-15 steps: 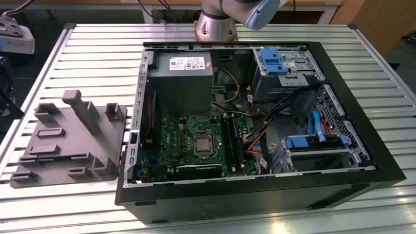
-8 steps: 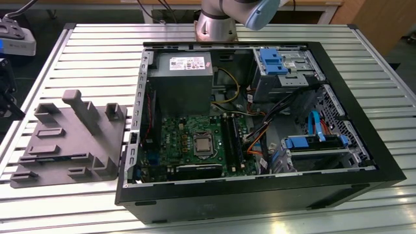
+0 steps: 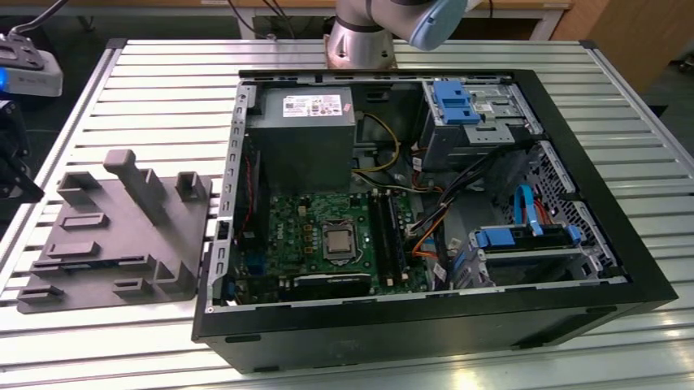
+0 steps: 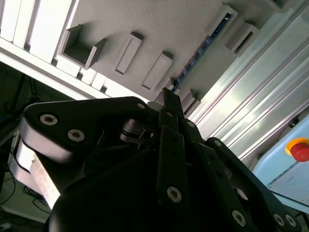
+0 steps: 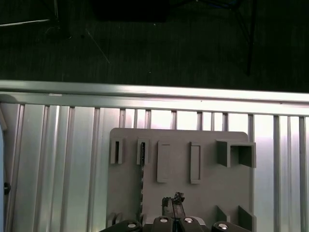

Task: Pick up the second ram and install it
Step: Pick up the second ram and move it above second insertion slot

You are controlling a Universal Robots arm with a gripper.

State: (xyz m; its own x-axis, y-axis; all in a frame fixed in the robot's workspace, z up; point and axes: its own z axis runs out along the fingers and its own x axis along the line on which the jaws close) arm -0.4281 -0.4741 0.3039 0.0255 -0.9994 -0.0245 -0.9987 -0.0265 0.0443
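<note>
On the exterior view's left, a grey fixture tray lies flat on the slatted aluminium table. The second ram stands on edge in a narrow slot of this tray. In the second wrist view it shows as a thin dark line with blue flecks running across the tray face. The gripper hangs over the tray, with its tips near the ram but to one side of it. In both wrist views the fingers sit together, with nothing seen between them. The gripper is not touching the tray. To the right of the tray, just beside it, lies the open computer case. Its green motherboard carries long black slot sockets. The arm base stands at the far side of the case.
</note>
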